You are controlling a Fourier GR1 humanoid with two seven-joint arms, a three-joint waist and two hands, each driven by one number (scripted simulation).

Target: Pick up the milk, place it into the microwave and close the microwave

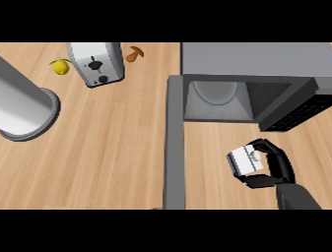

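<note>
Head view, looking steeply down on a wooden desk. The right hand enters from the lower edge at the right; its black fingers and thumb curl round the milk, a small white carton with a dark band along its left side. The carton is held in front of the microwave, just short of its opening and toward the opening's right side.

The microwave — a grey box at the upper right — stands open. Its cavity shows a pale round turntable at the back and grey inner walls. The door is swung fully out and is seen edge-on as a long grey bar running from the cavity's left corner down to the lower edge of the view. A dark control panel with rows of small buttons lies to the right of the cavity, above the held carton.

At the far left a large metal cylinder stands on the desk. Near the top edge sits a silver toaster, tilted slightly; a yellow lemon lies just to its left and a small brown mushroom just to its right. The left hand does not appear in this view.
</note>
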